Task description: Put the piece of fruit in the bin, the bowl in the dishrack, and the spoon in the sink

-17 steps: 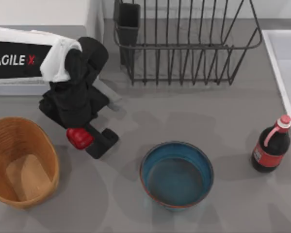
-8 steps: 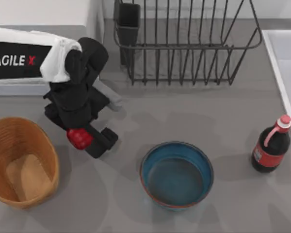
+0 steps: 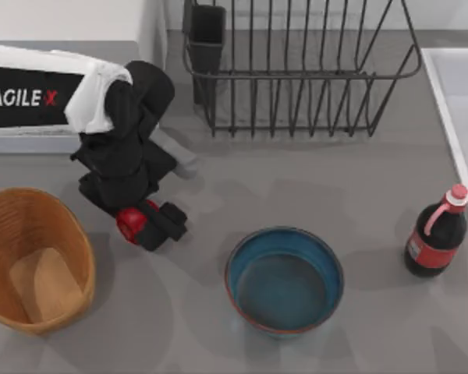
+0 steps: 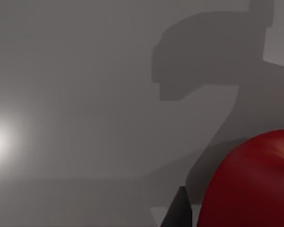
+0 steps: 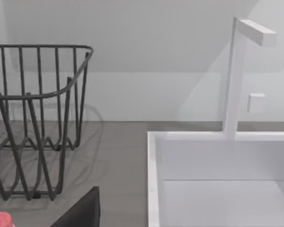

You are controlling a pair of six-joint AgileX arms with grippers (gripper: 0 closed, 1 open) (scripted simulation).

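The red piece of fruit (image 3: 130, 224) rests on the table, right of the bin, with my left gripper (image 3: 144, 224) shut on it. Close up in the left wrist view, the piece of fruit (image 4: 251, 184) casts a shadow on the grey tabletop. The orange-tan bin (image 3: 33, 261) sits at the front left. At the front middle stands the blue-teal bowl (image 3: 284, 279). The dishrack (image 3: 296, 74) stands at the back, the sink (image 3: 462, 97) at the right edge. The spoon is out of view. A dark part of my right gripper (image 5: 83, 213) edges into the right wrist view.
A dark bottle with a red cap (image 3: 437, 234) stands at the right, close to the sink's rim. A white appliance (image 3: 62, 19) sits at the back left behind my left arm. The dishrack (image 5: 38, 118) and the sink (image 5: 217, 189) lie ahead in the right wrist view.
My left gripper has turned a little and drawn in, shifting the fruit slightly to the right. The bowl, bin and bottle have stayed put.
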